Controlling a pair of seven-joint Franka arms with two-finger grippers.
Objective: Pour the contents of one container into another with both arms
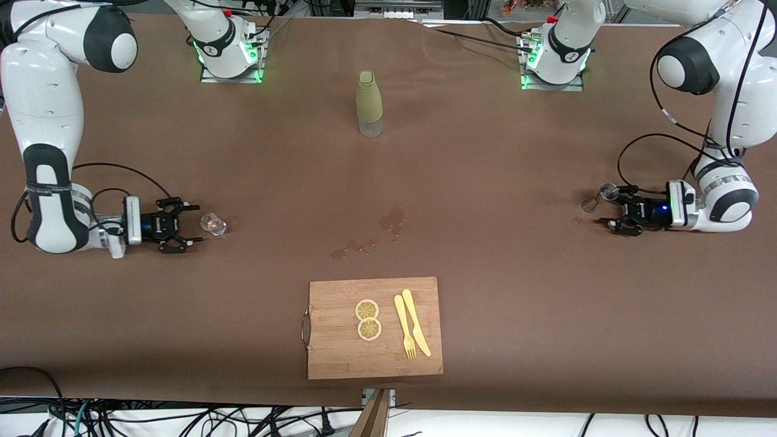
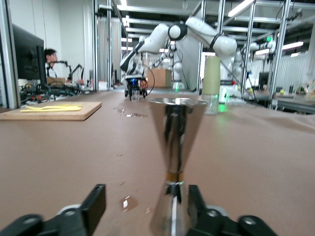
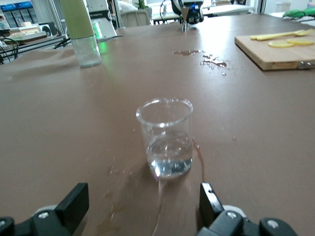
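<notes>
- Fingers of the right gripper [image 1: 195, 225] are spread wide and hold nothing; it lies low at the table [image 1: 485, 182], at the right arm's end.
- Just in front of its fingertips stands a small clear glass [image 3: 166, 137], upright, with a little clear liquid at the bottom. In the right wrist view both black fingers [image 3: 74, 201] stay apart from the glass, one at each side, with open table between.
- Wet streaks and drops [image 3: 123, 191] lie on the table around the foot of this glass, between it and the fingers.
- The left gripper [image 1: 609, 216] is also low at the table, at the left arm's end, and its fingers are parted.
- Between them stands a shiny metal jigger [image 2: 176, 162], upright, with a narrow waist. In the left wrist view one finger [image 2: 197, 201] is just beside the waist, maybe touching, I cannot tell; the other finger is clearly apart from it. So it is not pinched.
- A small wet spot [image 2: 127, 202] lies on the table near the foot of the jigger.
- Between the two grippers, well apart from both, a spill [image 1: 391, 223] marks the middle of the table.
- A bottle with olive sleeve [image 1: 369, 103] stands upright near the arm bases.
- A wooden board [image 1: 340, 340] with two lemon slices [image 1: 368, 318], a yellow knife [image 1: 416, 321] and a fork [image 1: 405, 328] lies nearer to the front camera than the spill.
</notes>
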